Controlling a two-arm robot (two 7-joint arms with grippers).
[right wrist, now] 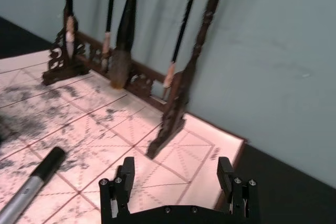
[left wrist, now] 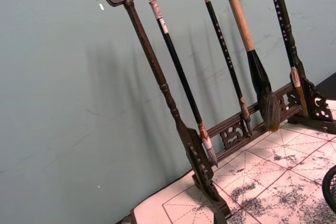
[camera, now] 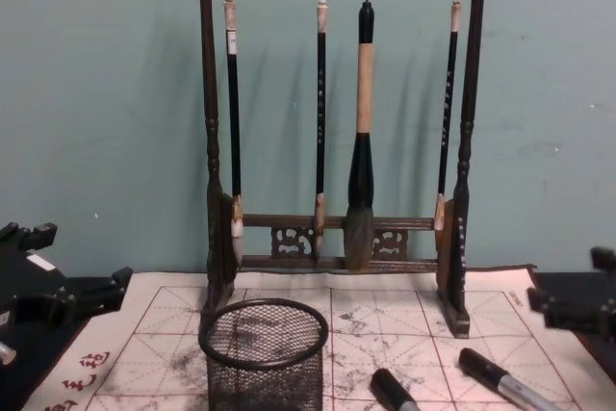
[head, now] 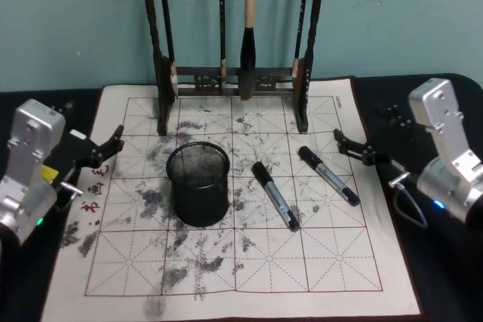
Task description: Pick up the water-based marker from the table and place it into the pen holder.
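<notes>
Left fingers (head: 115, 141): spread, holding nothing, hovering at the mat's 9 o'clock edge beside the red characters.

Right fingers (right wrist: 126, 171): spread wide, empty, at the mat's 3 o'clock edge and pointing in toward the middle.

Dark table (head: 441, 292), covered by a beige, red-gridded calligraphy mat (head: 302, 277) blotched with grey ink.

Small black wire-mesh pen holder (head: 200, 201): upright near the mat's centre. Nothing shows through its mesh or over its rim.

First water-based marker, black cap on a grey barrel (head: 275, 195): flat on the mat at 3 o'clock from the pen holder, close by but not touching it. Its cap end points toward 11 o'clock.

Second marker of the same kind (head: 328, 175): farther out at 3 o'clock, roughly parallel to the first and apart from it. It lies nearest my right fingers, with a gap between.

Tall dark wooden rack hung with four brushes (camera: 332, 247): stands at 12 o'clock along the mat's far edge, against the teal wall.
</notes>
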